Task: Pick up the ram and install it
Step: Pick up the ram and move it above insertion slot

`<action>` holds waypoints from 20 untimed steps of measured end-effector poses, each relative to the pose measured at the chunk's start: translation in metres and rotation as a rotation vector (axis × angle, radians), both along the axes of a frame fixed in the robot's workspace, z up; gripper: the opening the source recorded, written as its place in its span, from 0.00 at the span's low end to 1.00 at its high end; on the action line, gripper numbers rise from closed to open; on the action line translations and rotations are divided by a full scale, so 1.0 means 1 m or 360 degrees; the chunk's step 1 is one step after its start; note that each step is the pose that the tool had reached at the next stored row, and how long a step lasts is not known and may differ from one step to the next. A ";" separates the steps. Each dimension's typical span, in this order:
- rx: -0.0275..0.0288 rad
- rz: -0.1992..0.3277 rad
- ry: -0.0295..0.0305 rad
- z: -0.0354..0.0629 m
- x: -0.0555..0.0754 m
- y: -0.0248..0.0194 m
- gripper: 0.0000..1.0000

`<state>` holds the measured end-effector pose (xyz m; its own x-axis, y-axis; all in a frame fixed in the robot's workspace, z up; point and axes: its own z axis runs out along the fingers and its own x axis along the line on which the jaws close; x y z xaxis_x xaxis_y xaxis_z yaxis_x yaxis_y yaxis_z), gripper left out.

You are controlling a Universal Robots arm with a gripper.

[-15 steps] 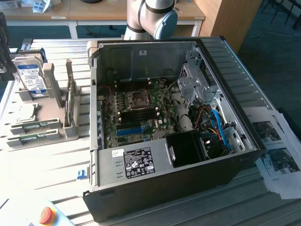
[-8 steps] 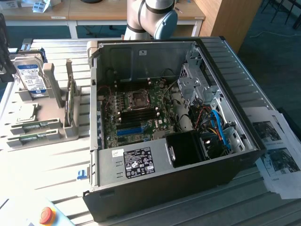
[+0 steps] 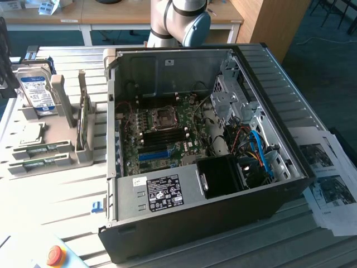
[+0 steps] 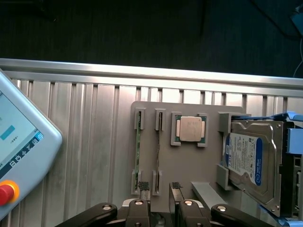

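The gripper (image 4: 160, 189) hangs above the ribbed aluminium bench (image 4: 85, 142) with its two black fingers apart and nothing between them; it holds nothing. The ram (image 4: 138, 146), a long, narrow green circuit-board stick, stands on edge in an outer slot of the flat grey plastic holder (image 4: 210, 161); a second stick (image 4: 158, 151), seen edge-on as a thin dark line, seems to sit in the neighbouring slot, roughly in line with the gap between the fingers. On the same holder rest a square silver processor (image 4: 189, 129) and a silver hard drive (image 4: 248, 161) with a blue-and-white label. The holder lies at the exterior view's left, close beside the open black computer case (image 3: 268, 84), whose green motherboard (image 3: 167, 134) lies near the middle of that frame; the pick is not yet made.

The sticks stand close together, so a descent slightly off line could land a finger on the neighbour or on a grey slot post. A grip taken near one end would probably let the thin board tilt; a tilted board would likely jam at the motherboard's narrow dark memory slots. Loose cables inside the case could also snag it.
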<state>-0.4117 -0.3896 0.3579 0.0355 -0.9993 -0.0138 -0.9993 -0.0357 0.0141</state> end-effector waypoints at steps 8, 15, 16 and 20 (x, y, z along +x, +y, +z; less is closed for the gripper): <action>-0.00001 0.0000 -0.00002 -0.0031 0.000 -0.0003 0.29; -0.00003 0.0000 -0.00001 -0.0064 0.000 -0.0004 0.29; -0.00004 0.0000 -0.00002 -0.0069 0.000 -0.0004 0.29; -0.00004 0.0000 -0.00003 -0.0090 0.000 -0.0004 0.29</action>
